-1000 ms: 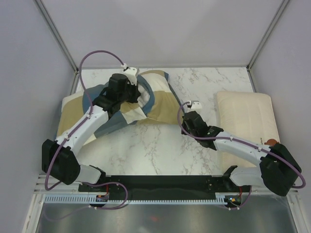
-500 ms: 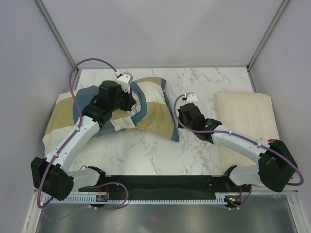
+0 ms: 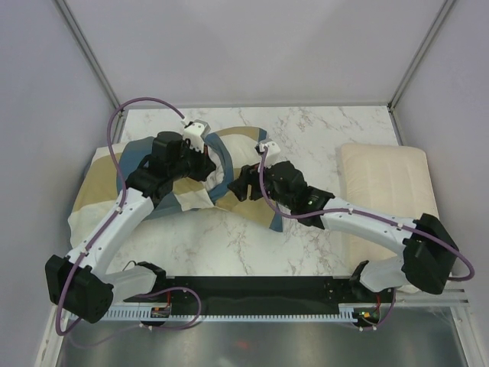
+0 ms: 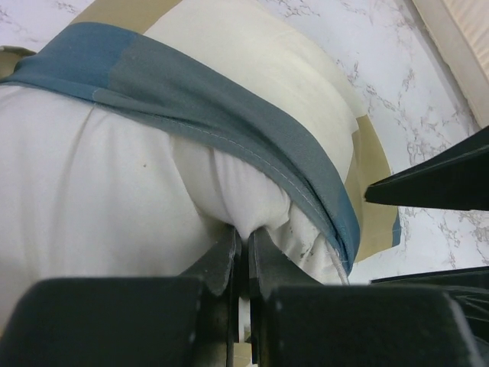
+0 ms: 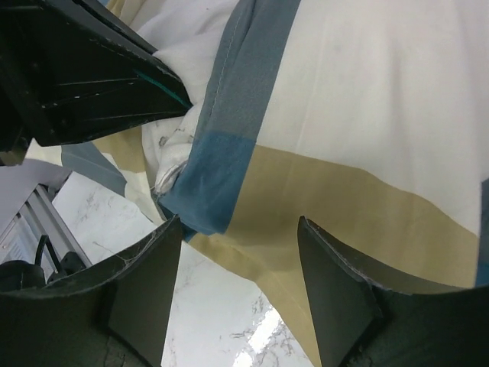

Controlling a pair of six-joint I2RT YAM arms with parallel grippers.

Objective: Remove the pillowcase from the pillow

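Observation:
The pillowcase (image 3: 95,195), in steel blue, tan and cream blocks, lies bunched across the left half of the table. Its blue hem (image 4: 229,115) crosses the bulging white pillow (image 4: 92,199). My left gripper (image 4: 246,233) is shut on a pinched fold of the pillow's white fabric just below that hem; from above it sits at the middle of the bundle (image 3: 200,162). My right gripper (image 5: 238,222) is open, with the pillowcase's tan block (image 5: 306,183) and a blue corner (image 5: 206,180) just beyond its fingertips. From above it sits at the bundle's right side (image 3: 240,183).
A flatter cream pillow (image 3: 390,191) lies along the table's right edge. Bare marble table (image 3: 328,134) shows behind and between the arms. Grey walls and corner posts close in the sides. The right gripper's dark fingers (image 4: 443,180) reach into the left wrist view.
My right gripper has opened and moved left, up to the pillowcase's right side. The left gripper stayed shut on the pillow and dragged the bundle a little toward me.

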